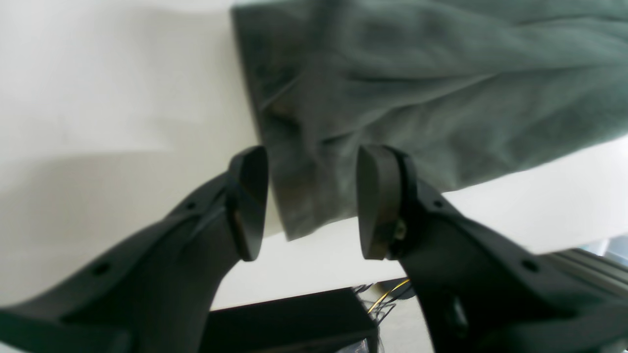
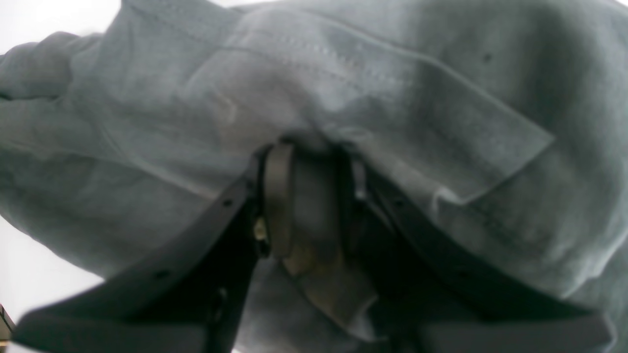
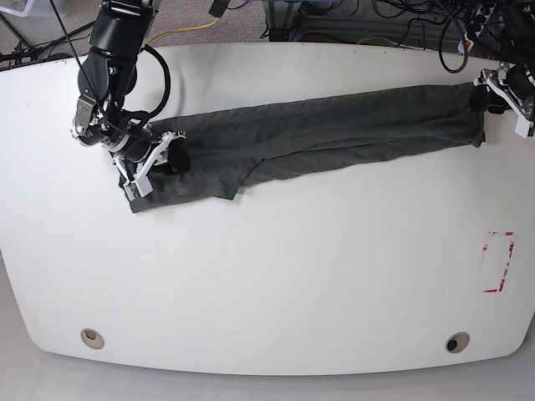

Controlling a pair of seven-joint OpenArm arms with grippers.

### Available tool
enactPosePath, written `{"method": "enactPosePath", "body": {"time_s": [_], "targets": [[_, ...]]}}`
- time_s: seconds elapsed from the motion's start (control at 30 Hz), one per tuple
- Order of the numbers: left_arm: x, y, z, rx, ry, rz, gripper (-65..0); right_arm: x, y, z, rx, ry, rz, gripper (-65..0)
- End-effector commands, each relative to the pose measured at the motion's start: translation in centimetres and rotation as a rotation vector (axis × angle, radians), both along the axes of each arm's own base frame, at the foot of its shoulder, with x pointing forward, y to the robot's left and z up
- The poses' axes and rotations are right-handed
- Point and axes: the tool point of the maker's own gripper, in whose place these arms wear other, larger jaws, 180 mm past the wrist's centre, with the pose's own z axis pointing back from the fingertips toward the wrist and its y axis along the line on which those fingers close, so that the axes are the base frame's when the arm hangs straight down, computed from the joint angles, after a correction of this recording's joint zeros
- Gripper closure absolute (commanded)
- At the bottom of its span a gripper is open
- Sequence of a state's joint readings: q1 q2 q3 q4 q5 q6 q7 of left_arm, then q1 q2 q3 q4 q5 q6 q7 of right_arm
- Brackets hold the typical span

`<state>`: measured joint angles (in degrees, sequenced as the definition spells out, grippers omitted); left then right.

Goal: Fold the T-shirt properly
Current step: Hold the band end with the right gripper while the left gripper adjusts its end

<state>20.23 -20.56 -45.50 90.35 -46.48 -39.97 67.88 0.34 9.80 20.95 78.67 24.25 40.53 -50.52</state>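
The T-shirt (image 3: 334, 129), dark charcoal grey, lies stretched in a long wrinkled band across the far half of the white table (image 3: 276, 284). On the left of the base view my right gripper (image 3: 170, 159) is shut on a bunched fold of the T-shirt (image 2: 343, 83); in the right wrist view cloth fills the gap in my right gripper (image 2: 311, 162). At the band's right end is my left gripper (image 3: 483, 96). In the left wrist view my left gripper (image 1: 311, 201) stands open, a hemmed corner of the T-shirt (image 1: 392, 88) lying between and beyond its fingertips, ungripped.
A red-outlined rectangle (image 3: 499, 261) is marked near the table's right edge. Two round holes (image 3: 92, 337) (image 3: 456, 342) sit near the front edge. Cables (image 3: 401, 25) run behind the far edge. A black box (image 1: 289, 318) shows below the table edge.
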Motion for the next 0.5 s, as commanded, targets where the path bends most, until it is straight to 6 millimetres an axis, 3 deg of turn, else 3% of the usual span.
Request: {"method": "enactPosePath", "body": {"time_s": [0.0, 0.3, 0.47], "targets": [[0.92, 0.44, 1.84, -0.008, -0.064, -0.012, -26.5, -0.67, -0.85, -0.77, -0.057, 0.051, 0.01, -14.3], [1.63, -0.17, 2.66, -0.053, -0.114, -0.014, -26.9, -0.87, -0.85, -0.91, -0.057, 0.055, 0.01, -14.3], [1.65, 0.1, 2.81, -0.051, -0.121, -0.004, -37.5, -0.94, -0.96, -0.94, -0.059, 0.057, 0.008, -14.3]]}}
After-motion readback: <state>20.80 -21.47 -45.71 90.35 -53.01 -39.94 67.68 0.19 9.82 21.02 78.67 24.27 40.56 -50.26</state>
